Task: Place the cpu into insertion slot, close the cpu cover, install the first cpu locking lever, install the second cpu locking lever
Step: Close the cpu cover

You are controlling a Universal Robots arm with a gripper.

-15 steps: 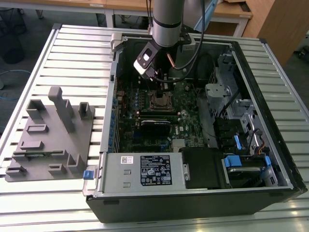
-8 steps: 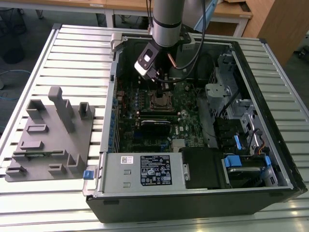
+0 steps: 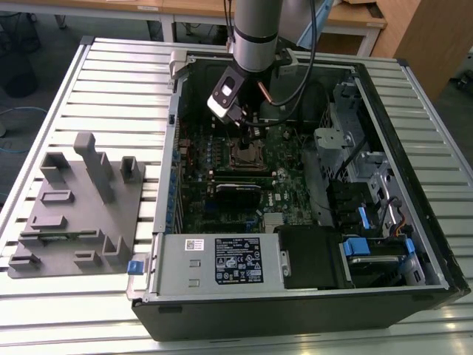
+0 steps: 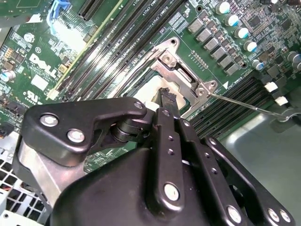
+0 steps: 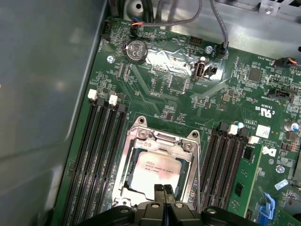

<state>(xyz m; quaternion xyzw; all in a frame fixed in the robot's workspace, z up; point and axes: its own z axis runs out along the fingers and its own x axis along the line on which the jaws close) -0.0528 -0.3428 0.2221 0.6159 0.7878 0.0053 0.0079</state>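
Gripper pinched shut w/ nothing held, tips at edge of cpu cover. The cpu lies just ahead, framed by cover window. 1 lever rod sticks out sideways.

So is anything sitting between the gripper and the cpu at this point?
Nothing visible does. In the first wrist view the gripper has its tips right at the edge of the cpu, whose silver face lies bare in the window of the cpu cover, which is down around it.
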